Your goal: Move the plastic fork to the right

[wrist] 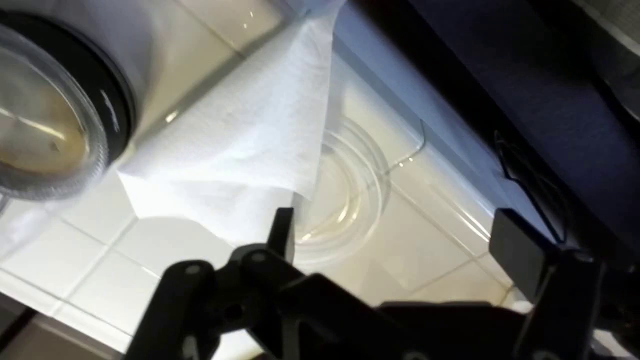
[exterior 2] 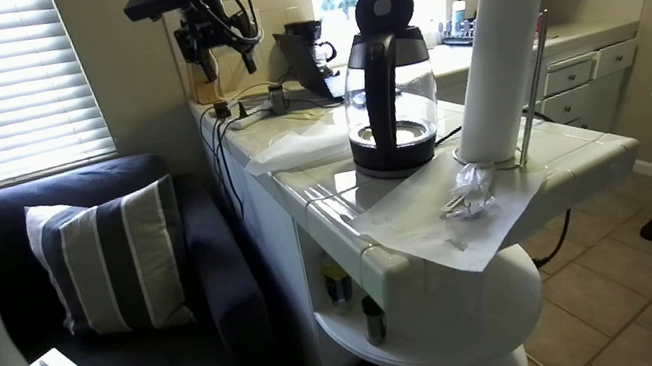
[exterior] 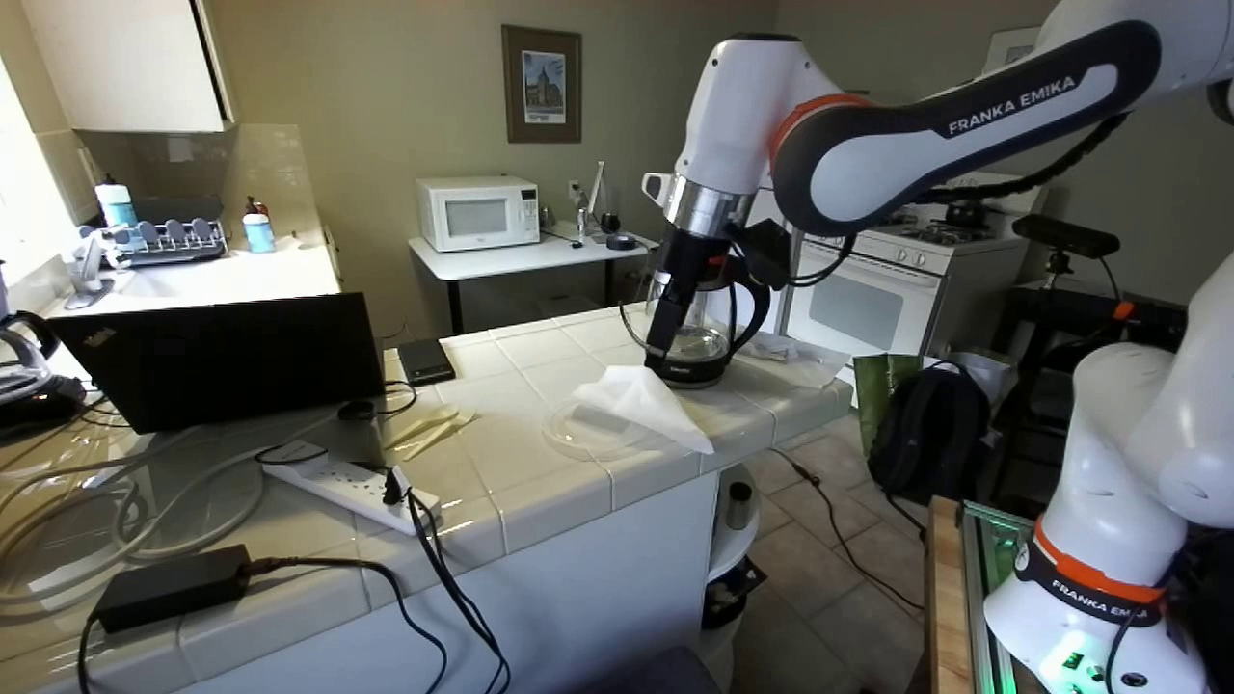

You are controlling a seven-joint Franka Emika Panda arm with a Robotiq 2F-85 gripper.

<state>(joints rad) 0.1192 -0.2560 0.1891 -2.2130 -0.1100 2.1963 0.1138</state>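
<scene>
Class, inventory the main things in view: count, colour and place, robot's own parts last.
Tiled counter: one, off-white, mid-scene
Kettle: one, clear and black, on the counter
Paper towel roll: one, white, beside the kettle
Paper sheets: two, white, on the counter
Round dish: one, clear, partly under one sheet
Crumpled wrapper: one, clear, on the other sheet, contents unclear
Laptop: one, black, on the counter
Power strip: one, white, near the laptop
Microwave: one, white, on a table
Stove: one, white, at the back
Sofa: one, dark blue, beside the counter
Cushion: one, striped grey, on the sofa
Plastic fork: not clearly identifiable
Robot arm: one, mostly white, over the counter
Pincer: one, black, open, above the counter
</scene>
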